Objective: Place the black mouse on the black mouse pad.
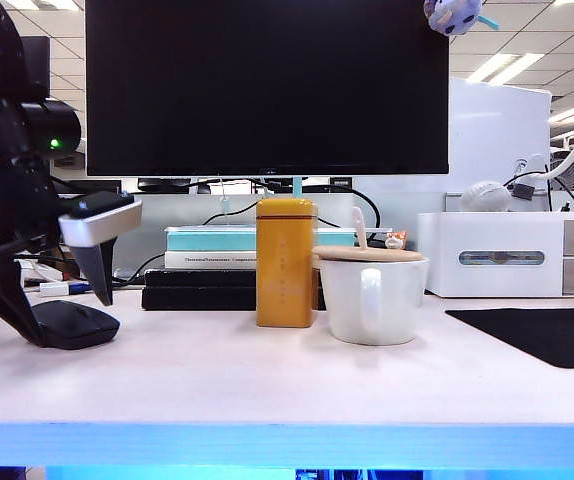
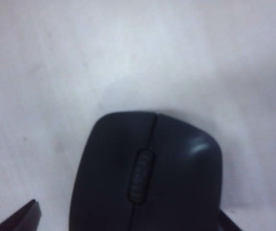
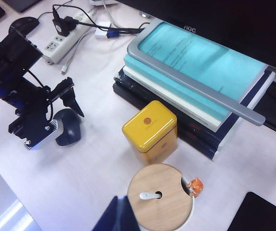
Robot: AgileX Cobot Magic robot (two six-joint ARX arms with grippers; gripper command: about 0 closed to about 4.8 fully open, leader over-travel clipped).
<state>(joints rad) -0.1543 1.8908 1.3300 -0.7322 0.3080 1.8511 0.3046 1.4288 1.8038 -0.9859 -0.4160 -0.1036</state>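
The small matte black oval mouse [image 1: 77, 325] is seen lying flat on the pale worktop [image 1: 267, 385] at the far left of the ext. view, scroll wheel up, not lifted. It is straddled by the left end effector [image 1: 67, 315], whose dark fingers [image 1: 95, 270] are spread wide apart, one on each side of the mouse; contact can't be confirmed. In the left wrist view the mouse [image 2: 147, 178] fills the lower centre, w/ a finger tip [image 2: 20, 219] showing beside it.

The thin flat black rectangular mouse pad [image 1: 542, 335] is found at the far right of the worktop, well apart from the mouse. Between them are set a yellow square tin [image 1: 286, 262] and, just beside it, a white mug w/ a wooden lid [image 1: 372, 295]. Behind the tin, a stack of teal and black books [image 3: 195, 91] is placed under a large dark monitor [image 1: 267, 85].

The right end effector [image 3: 116, 214] is held high above the worktop, well away from the lid, its jaws closed together w/ nothing in them.
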